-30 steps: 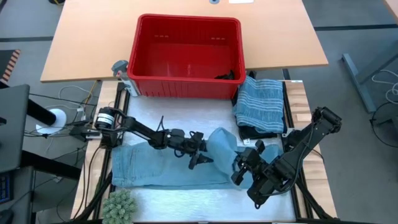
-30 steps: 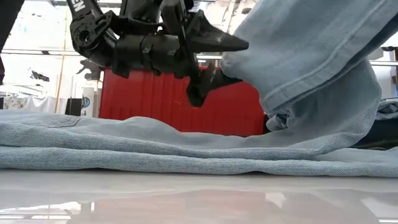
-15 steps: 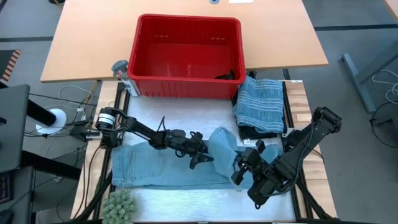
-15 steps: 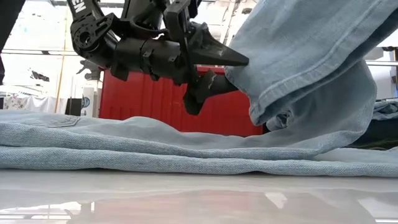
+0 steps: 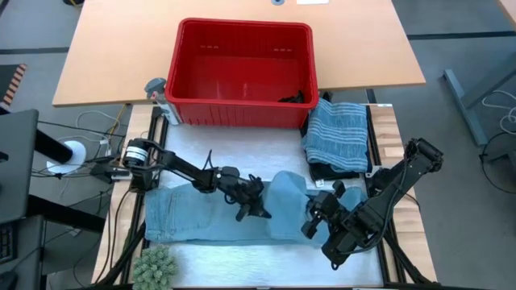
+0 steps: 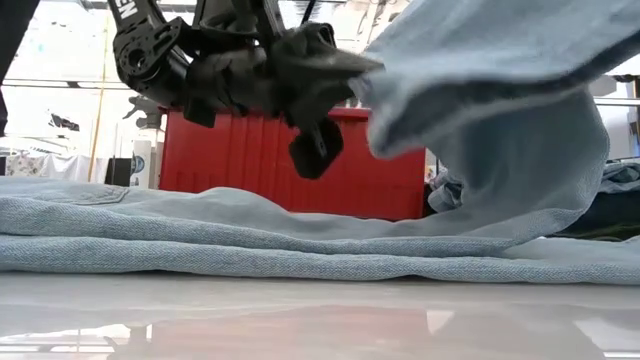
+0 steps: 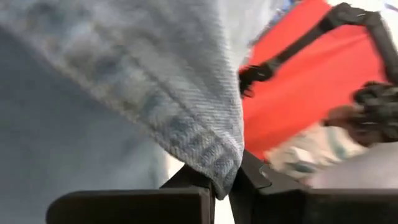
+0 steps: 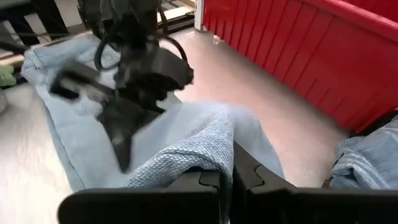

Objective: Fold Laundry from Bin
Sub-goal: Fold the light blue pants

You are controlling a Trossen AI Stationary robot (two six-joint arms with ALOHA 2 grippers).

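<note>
Wooden tabletop (image 5: 97,64) sat at the far side, with the white work surface (image 5: 242,145) in front of it. The red rectangular plastic bin (image 5: 244,74) with a thick rim stood on the wood's near edge, nearly empty, with only a dark scrap at its right inner corner (image 5: 294,98).

Light blue denim jeans (image 5: 205,216) lay spread flat across the near part of the white surface, with one end lifted and doubled over toward the middle (image 5: 289,193). In the low view the lifted part hung as a fold above the flat layer (image 6: 500,90).

To the right of the bin, a folded grey-blue striped cloth (image 5: 339,133) rested on top of a folded black garment (image 5: 343,171).

Left gripper (image 5: 256,211) was over the jeans' middle, fingers clamped together on the raised denim hem; the left wrist view showed the hem edge (image 7: 211,162) pinched between the dark fingers (image 7: 249,177). Right gripper (image 5: 313,216) was just beside it at the jeans' right end, also pinched tight on a denim fold (image 8: 199,152).

A small green spiky ball-like object (image 5: 153,266) sat at the near left corner. A small grey-and-red item (image 5: 157,90) stood against the bin's left corner.

White letters showed on the left arm in the low view (image 6: 128,8), cut off and not readable in full.
</note>
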